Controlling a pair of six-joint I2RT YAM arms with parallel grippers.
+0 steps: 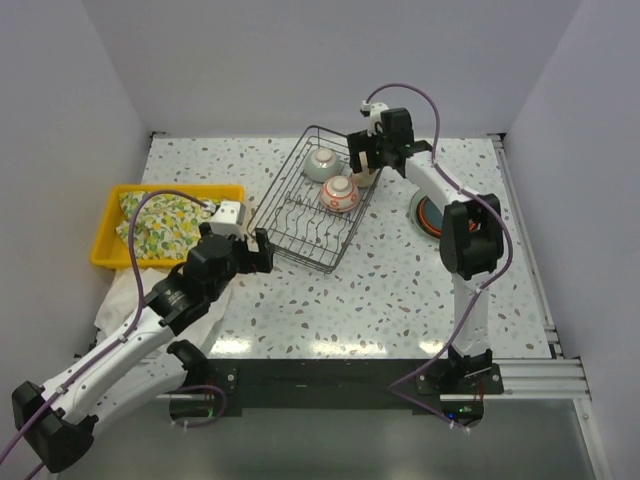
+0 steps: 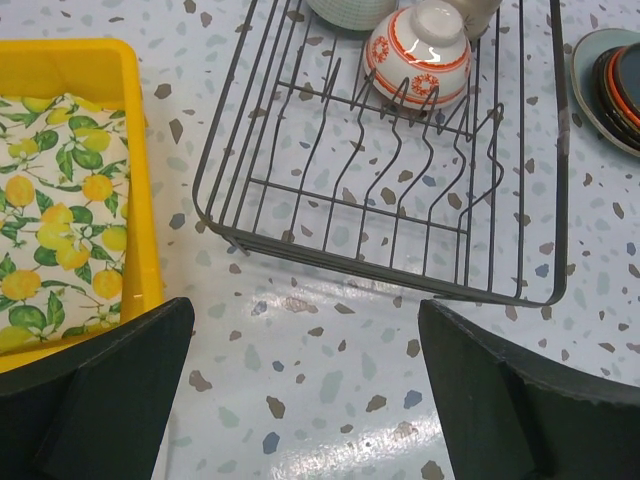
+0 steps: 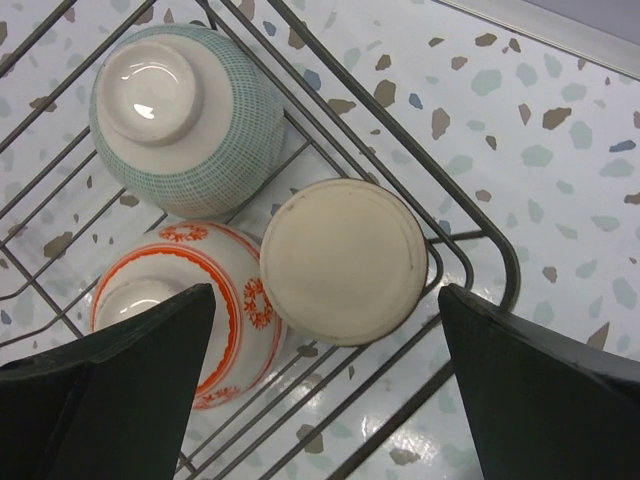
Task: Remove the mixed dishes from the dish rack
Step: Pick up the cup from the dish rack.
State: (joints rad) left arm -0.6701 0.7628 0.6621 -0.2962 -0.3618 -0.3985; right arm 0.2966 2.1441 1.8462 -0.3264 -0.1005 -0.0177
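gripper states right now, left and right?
Left gripper: open, empty, near the dish rack.
Right gripper: open, holding nothing, over the beige cup.

No legible text, label, brand, number or sign on the black wire dish rack [image 1: 300, 225], red-patterned white bowl [image 2: 418, 55], green-hatched bowl [image 3: 185, 115], beige cup [image 3: 343, 260], yellow plastic tray [image 2: 140, 200] or speckled surface [image 1: 400, 290].
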